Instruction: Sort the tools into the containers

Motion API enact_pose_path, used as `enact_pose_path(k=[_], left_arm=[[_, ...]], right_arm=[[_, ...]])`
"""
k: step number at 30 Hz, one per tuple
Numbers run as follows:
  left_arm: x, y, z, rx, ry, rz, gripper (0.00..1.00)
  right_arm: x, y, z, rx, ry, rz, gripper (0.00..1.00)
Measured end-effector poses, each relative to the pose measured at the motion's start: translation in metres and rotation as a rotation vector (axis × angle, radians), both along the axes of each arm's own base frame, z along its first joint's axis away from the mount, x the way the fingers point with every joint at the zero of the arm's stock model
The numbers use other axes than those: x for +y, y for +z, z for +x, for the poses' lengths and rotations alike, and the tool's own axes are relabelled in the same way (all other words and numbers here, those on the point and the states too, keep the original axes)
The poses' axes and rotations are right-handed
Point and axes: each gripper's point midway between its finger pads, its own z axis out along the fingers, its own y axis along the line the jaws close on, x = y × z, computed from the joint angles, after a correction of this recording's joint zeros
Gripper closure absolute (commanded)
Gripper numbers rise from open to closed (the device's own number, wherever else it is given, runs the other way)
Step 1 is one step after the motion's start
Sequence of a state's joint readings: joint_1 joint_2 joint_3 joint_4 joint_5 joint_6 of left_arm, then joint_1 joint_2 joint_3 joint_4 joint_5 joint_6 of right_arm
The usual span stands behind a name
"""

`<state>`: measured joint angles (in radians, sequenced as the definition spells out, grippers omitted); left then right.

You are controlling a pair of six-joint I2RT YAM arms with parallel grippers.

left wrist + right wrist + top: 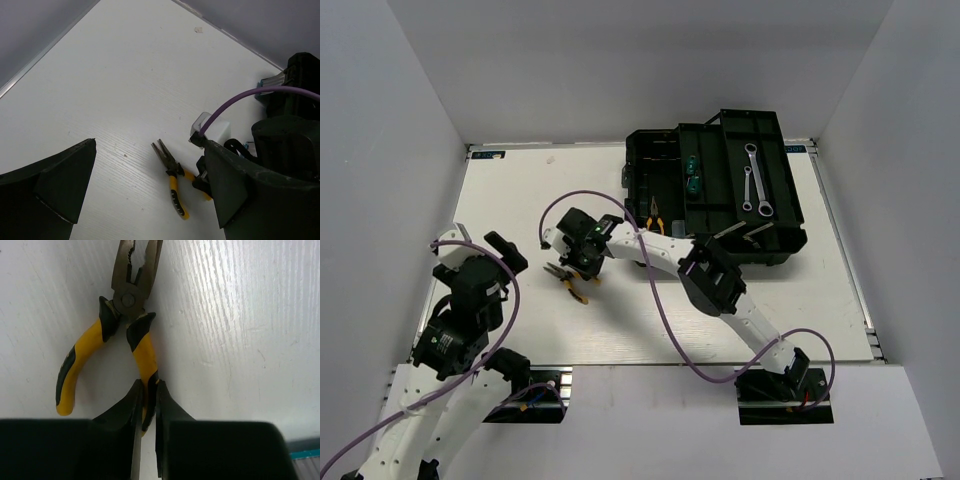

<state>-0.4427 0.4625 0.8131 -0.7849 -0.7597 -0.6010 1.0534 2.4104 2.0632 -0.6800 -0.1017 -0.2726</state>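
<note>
One pair of yellow-and-black pliers point(566, 281) lies on the white table left of centre. It also shows in the left wrist view point(173, 180) and the right wrist view point(131, 310). My right gripper point(583, 268) point(147, 402) is shut on one of its handles, with the other handle free. My left gripper point(490, 255) point(145, 200) is open and empty, to the left of the pliers. The black toolbox point(660, 158) stands open at the back right. In it are a second pair of pliers point(655, 214), two green screwdrivers point(692, 172) and two silver wrenches point(755, 180).
My right arm stretches across the table in front of the toolbox, with a purple cable point(655, 290) looping over it. Grey walls close in the table on the left, back and right.
</note>
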Motion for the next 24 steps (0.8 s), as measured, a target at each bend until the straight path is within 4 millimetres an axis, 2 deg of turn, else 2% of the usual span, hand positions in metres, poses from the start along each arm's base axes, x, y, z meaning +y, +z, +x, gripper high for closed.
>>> enact_pose_path(k=[4,7,10,14,16,18,21,24], left_arm=[[-0.008,0.003,0.004,-0.013,-0.053,0.002,0.01],[-0.014,0.004,0.005,-0.027,-0.094,0.004,0.01],[-0.019,0.006,0.006,-0.042,-0.124,0.004,0.01],[-0.024,0.010,0.009,-0.055,-0.157,0.004,0.01],[-0.026,0.010,0.009,-0.057,-0.168,0.005,0.01],[-0.027,0.010,0.010,-0.058,-0.177,0.007,0.01],[-0.030,0.009,0.011,-0.054,-0.193,0.010,0.01],[-0.033,0.009,0.012,-0.053,-0.207,0.011,0.01]], right_arm=[[-0.008,0.009,-0.001,0.003,-0.007,-0.014,1.00],[-0.017,0.036,0.003,-0.022,-0.027,-0.003,1.00],[-0.024,0.086,0.017,-0.079,-0.060,0.068,1.00],[-0.044,0.164,0.043,-0.197,-0.132,0.184,1.00],[-0.056,0.193,0.056,-0.263,-0.173,0.218,1.00],[-0.070,0.213,0.074,-0.353,-0.227,0.226,1.00],[-0.102,0.221,0.101,-0.478,-0.329,0.164,1.00],[-0.135,0.208,0.126,-0.541,-0.427,0.073,1.00]])
